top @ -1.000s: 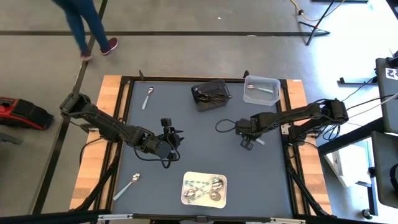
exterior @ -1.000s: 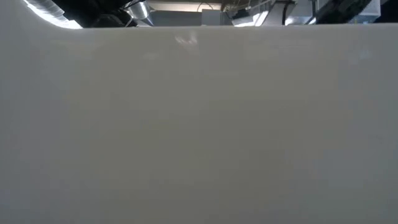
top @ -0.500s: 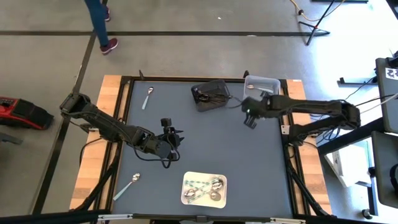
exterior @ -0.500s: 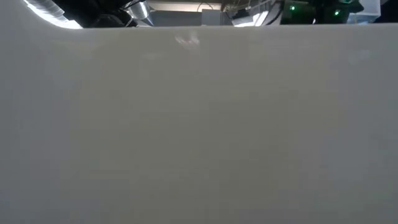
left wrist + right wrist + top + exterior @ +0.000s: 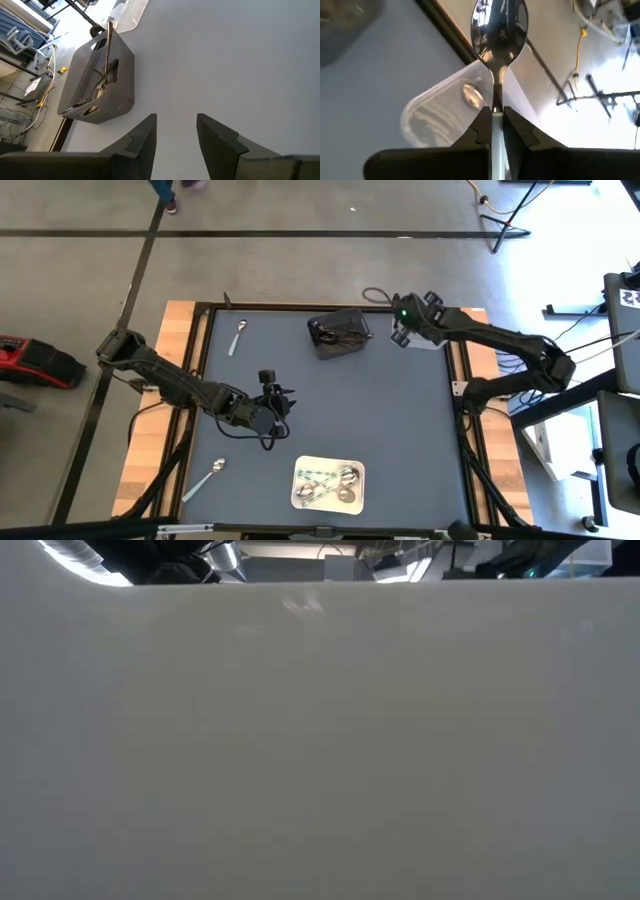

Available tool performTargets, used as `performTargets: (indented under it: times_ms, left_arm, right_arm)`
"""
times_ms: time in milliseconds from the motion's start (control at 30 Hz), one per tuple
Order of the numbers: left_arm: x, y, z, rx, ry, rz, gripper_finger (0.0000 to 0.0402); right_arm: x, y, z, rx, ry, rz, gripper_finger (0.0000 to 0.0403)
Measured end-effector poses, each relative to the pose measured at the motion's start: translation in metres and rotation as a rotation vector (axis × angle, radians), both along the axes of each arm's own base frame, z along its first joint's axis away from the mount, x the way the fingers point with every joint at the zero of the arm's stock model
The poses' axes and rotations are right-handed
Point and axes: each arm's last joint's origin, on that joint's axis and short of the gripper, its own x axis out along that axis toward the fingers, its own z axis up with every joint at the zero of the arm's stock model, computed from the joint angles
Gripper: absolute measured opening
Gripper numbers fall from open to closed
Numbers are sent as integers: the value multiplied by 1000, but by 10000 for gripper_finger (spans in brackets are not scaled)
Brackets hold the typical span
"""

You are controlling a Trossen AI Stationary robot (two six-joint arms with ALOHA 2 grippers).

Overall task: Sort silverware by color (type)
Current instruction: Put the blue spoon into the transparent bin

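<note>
Right claw (image 5: 492, 131) clenched on shiny mirror-bowled metal spoon (image 5: 498, 27), above translucent rounded bin (image 5: 445, 112), left claw (image 5: 175, 135) released.

No legible text, label, brand, number or sign in any view. A white tag with dark marks sits on equipment at the right edge of the high view (image 5: 630, 297); its marks cannot be read.

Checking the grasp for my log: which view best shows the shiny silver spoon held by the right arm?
The right wrist view: the shiny silver metal spoon fills the frame, its handle clamped in the right pincer above the clear plastic container. The high view shows only that pincer over the container; the low view is blocked; the left wrist view misses it.
</note>
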Motion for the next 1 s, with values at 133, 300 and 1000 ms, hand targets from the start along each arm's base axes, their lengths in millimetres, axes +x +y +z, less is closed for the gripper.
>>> performTargets:
  times_ms: [133, 300, 1000]
  left_arm:
    - [0, 0, 0, -1, -1, 1, 134]
    - [1, 0, 1, -16, -18, 9, 134]
    - [-18, 15, 20, -48, -23, 63, 134]
  right_arm:
    - [-4, -26, -17, 42, 26, -59, 17]
    - [-17, -49, -39, 115, 103, -158, 17]
    - [-27, -37, -17, 147, -39, -185, 146]
